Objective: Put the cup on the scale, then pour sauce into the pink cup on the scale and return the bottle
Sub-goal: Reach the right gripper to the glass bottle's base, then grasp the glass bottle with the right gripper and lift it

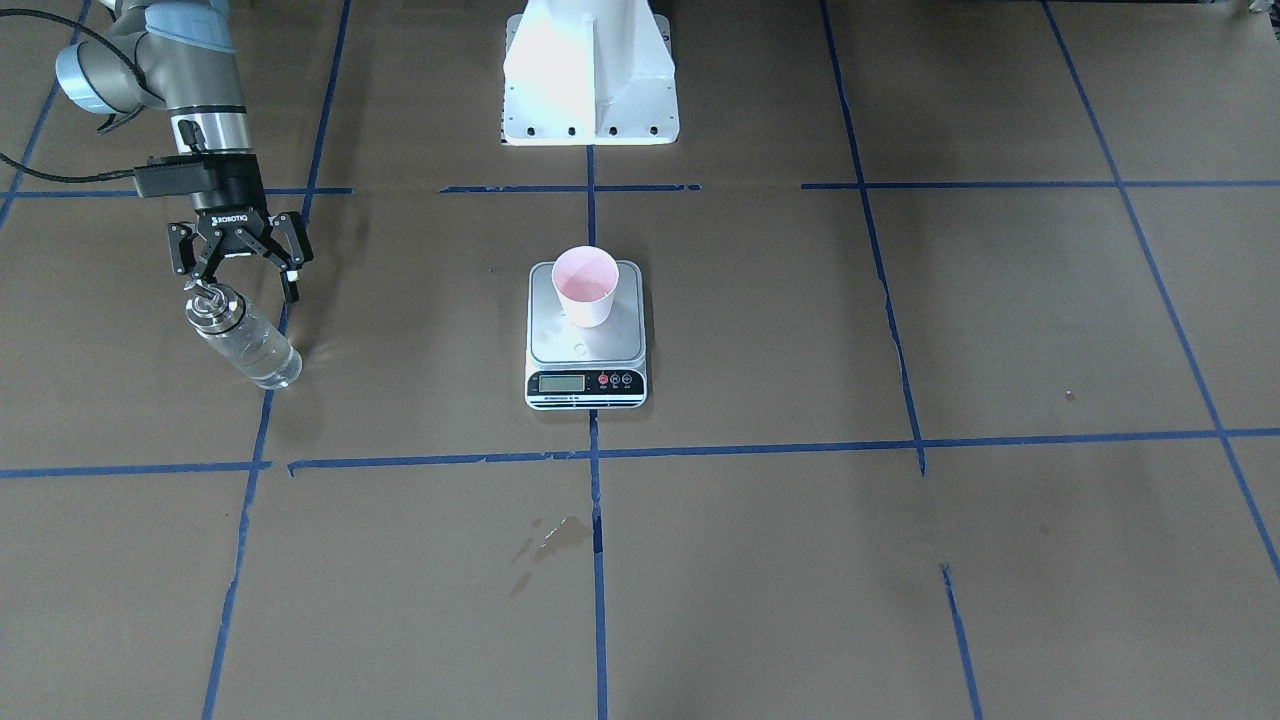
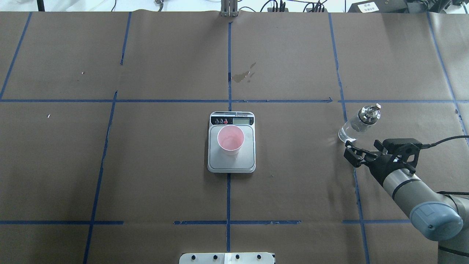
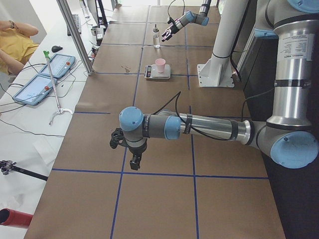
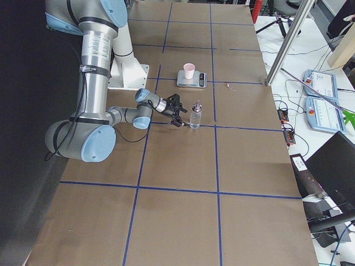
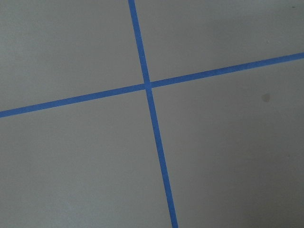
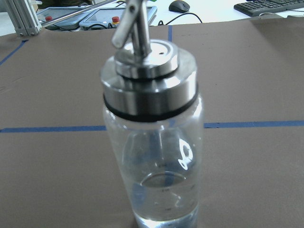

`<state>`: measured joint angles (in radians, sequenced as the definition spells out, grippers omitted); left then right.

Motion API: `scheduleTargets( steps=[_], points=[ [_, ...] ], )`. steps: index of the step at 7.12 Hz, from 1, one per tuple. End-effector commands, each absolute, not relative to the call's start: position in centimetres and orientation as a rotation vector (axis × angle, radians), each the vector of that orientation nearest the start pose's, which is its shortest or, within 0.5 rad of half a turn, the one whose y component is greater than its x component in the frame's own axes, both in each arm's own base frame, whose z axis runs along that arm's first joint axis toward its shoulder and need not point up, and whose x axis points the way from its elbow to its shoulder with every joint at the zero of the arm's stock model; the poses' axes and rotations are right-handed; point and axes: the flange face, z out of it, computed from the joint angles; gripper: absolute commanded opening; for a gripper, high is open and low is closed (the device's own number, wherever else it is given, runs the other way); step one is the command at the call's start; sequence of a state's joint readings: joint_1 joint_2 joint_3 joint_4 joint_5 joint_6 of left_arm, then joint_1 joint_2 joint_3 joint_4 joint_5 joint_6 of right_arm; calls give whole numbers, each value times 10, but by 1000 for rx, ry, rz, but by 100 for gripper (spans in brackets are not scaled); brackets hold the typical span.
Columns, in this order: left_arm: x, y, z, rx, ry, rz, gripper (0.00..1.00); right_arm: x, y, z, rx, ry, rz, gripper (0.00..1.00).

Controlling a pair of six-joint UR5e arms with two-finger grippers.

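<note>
The pink cup (image 1: 586,285) stands upright on the scale (image 1: 586,352), with a little clear liquid in its bottom. It also shows in the overhead view (image 2: 230,139) on the scale (image 2: 231,164). The glass bottle (image 1: 243,340) (image 2: 359,123) stands upright on the table at my right side, clear sauce (image 6: 164,202) low inside it. My right gripper (image 1: 238,272) (image 2: 362,147) is open just behind the bottle, not touching it. My left gripper (image 3: 127,149) shows only in the exterior left view, far from the scale; I cannot tell whether it is open or closed.
The white robot base (image 1: 590,80) stands behind the scale. A dried stain (image 1: 550,538) marks the brown paper in front of the scale. Blue tape lines (image 5: 148,85) cross the table. Tablets and a metal post (image 3: 75,35) stand beyond the table's far edge.
</note>
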<state>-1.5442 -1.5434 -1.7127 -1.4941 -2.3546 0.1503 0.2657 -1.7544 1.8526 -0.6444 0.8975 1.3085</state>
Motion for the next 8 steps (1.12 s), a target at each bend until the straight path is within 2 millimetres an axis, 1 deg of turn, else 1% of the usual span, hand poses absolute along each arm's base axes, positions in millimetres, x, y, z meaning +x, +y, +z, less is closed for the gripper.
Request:
scheduleTargets(
  steps=[1,2,4,7,8],
  points=[
    [-50,-482,610,83,781,183,100,-371,-306,486,904,-774,327,100],
    [-50,-482,610,84,781,182,100,-375,-309,484,921,-764,315,100],
    [-50,-482,610,83,781,183,100,-372,-311,486,944,-736,296,100],
    [-50,-482,608,87,781,183,100,-365,-322,494,960,-700,296,100],
    [-50,-482,608,86,781,184,100,-367,-325,491,964,-701,301,100]
  ],
)
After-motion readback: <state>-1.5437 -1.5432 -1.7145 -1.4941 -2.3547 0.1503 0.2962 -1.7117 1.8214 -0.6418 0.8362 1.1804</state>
